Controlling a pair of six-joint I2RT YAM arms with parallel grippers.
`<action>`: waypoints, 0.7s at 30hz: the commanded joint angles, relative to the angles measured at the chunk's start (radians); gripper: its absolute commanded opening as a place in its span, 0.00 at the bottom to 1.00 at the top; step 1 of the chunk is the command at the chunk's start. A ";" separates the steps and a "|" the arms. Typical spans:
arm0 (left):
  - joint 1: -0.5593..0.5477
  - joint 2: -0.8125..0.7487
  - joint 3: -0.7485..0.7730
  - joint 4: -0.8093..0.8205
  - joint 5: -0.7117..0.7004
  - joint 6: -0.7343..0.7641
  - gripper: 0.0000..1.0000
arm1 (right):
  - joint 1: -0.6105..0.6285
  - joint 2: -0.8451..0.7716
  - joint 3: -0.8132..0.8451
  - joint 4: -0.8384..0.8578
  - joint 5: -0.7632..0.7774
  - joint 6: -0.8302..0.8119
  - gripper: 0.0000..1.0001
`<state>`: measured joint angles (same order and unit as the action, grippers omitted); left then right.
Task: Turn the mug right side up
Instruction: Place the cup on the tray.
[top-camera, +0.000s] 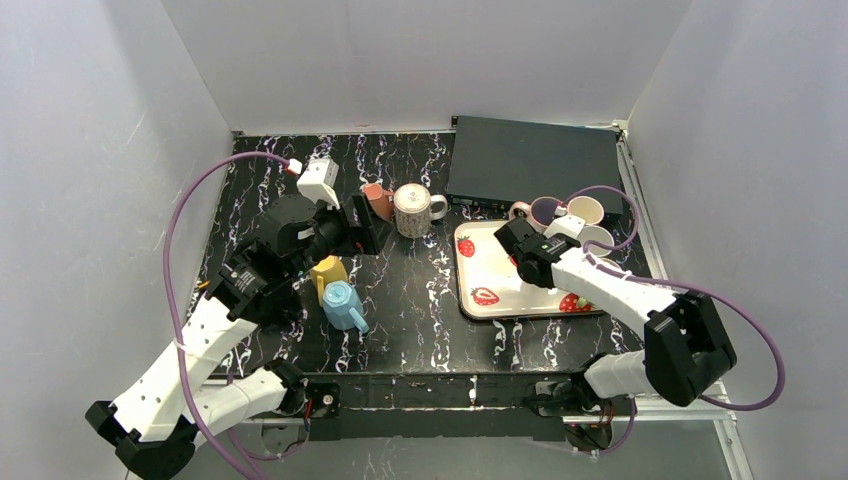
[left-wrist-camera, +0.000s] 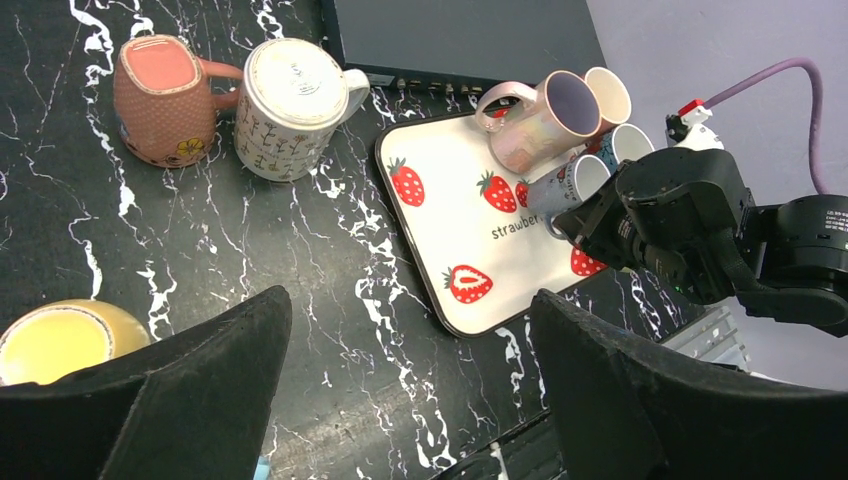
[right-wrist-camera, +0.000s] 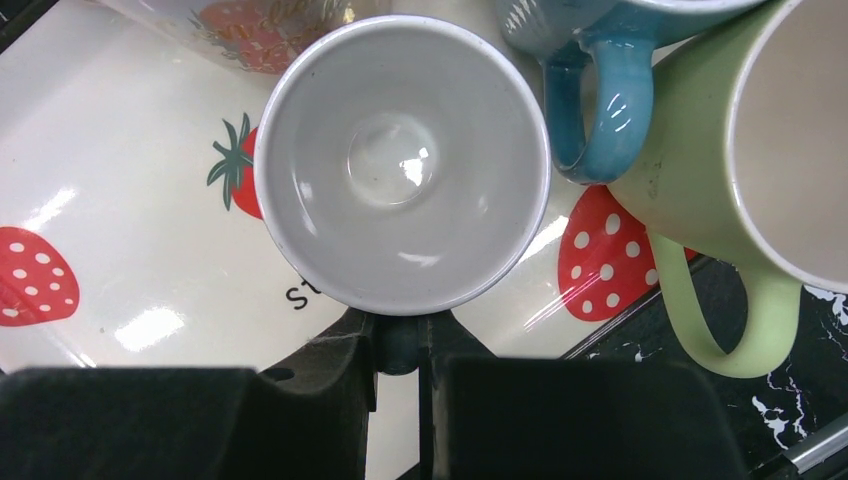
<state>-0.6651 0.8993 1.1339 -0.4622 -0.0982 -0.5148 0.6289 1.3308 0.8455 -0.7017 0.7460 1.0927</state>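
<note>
Floral mug (top-camera: 412, 210): upside down on the bench (top-camera: 420, 320), toward the far side, just beside a pink mug (top-camera: 378, 200) and near a black box (top-camera: 530, 160). From above, left gripper (top-camera: 362, 232) close to the pink mug, apart from the floral one; yellow mug (top-camera: 328, 270) and blue mug (top-camera: 343, 305) under the left arm; right gripper (top-camera: 512, 240) over the strawberry tray (top-camera: 480, 275). From the left wrist, flat printed base of the floral mug turned up; left fingers spread wide, nothing between them; a grey mug (left-wrist-camera: 560, 185) on the tray, right at the tip of the right gripper. From the right wrist, straight down into that mug's white inside; fingers drawn narrow, clamped on a dark piece at its near rim; a blue-handled mug (right-wrist-camera: 590, 90) and a green mug (right-wrist-camera: 740, 150) just beside.
</note>
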 joint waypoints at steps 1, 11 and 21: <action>-0.002 -0.017 -0.014 -0.016 -0.030 0.013 0.86 | 0.000 0.022 0.062 -0.029 0.089 0.089 0.01; -0.002 -0.029 -0.017 -0.023 -0.047 0.017 0.87 | -0.025 0.086 0.086 -0.060 0.111 0.140 0.01; -0.002 -0.028 -0.020 -0.014 -0.064 0.011 0.86 | -0.062 0.127 0.104 -0.037 0.092 0.121 0.01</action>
<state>-0.6651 0.8852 1.1198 -0.4763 -0.1402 -0.5125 0.5816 1.4410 0.8959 -0.7380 0.7818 1.2003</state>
